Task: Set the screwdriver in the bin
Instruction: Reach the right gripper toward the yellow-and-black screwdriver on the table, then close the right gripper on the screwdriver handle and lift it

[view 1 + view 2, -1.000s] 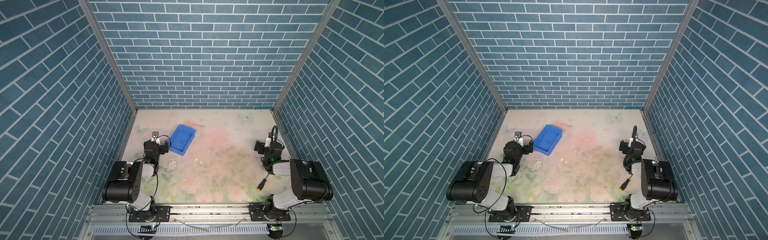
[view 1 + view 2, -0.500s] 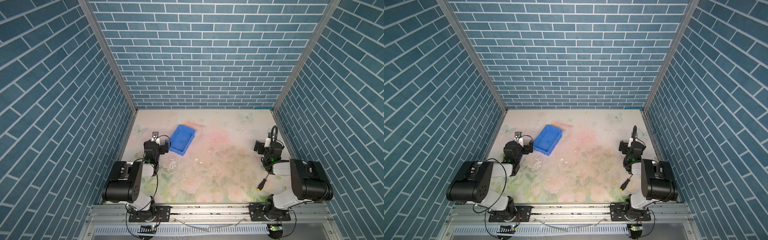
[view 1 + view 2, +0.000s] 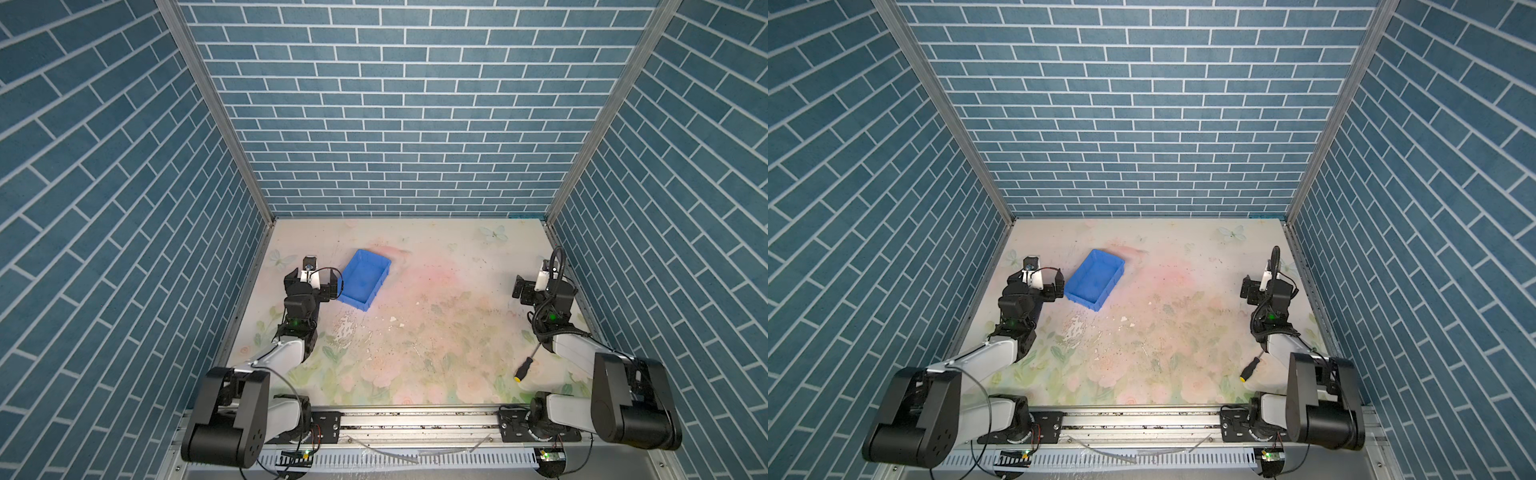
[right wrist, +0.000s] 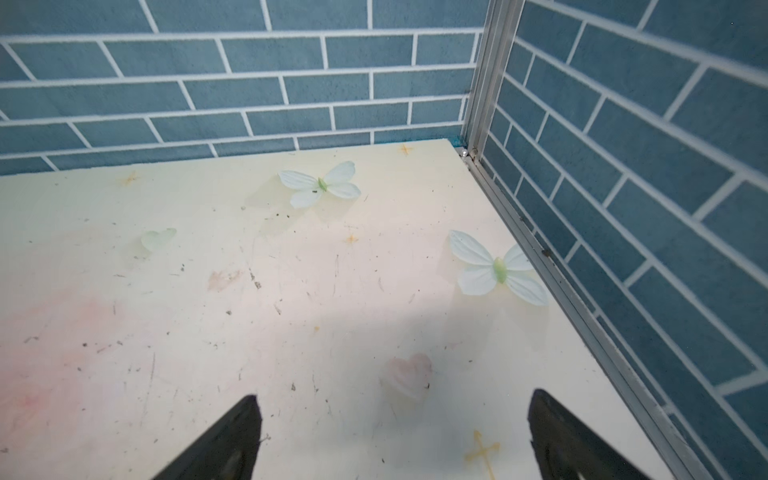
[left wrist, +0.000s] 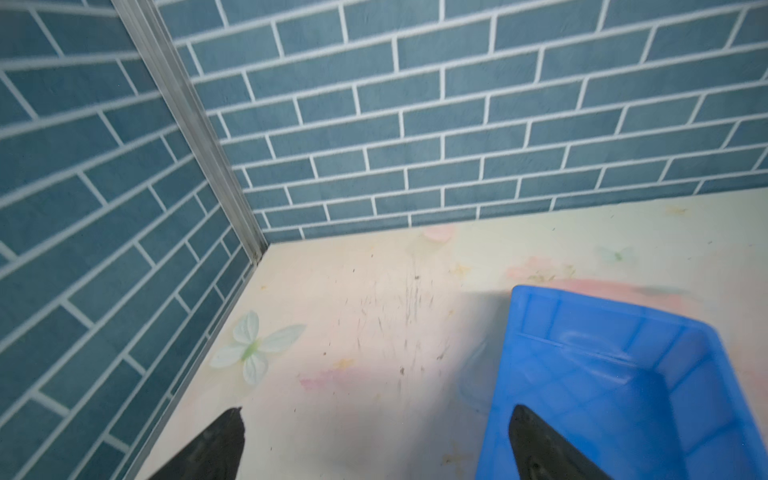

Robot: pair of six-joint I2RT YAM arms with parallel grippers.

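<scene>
Nothing moved; screwdriver (image 3: 524,367) diagonal, shaft pointing far-right.

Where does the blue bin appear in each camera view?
Top view: bin, left of centre.
Top view: bin, left of centre too.
Left wrist: lower right corner.
Right wrist: not in it.
Shared landmark: left gripper, open, beside the bin.

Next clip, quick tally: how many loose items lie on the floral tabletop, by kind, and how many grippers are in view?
Shallow rectangular bright blue plastic bin: 1
Small black-handled, yellow-ended screwdriver: 1
Open black parallel grippers: 2 (left gripper, right gripper)
Total: 4
</scene>
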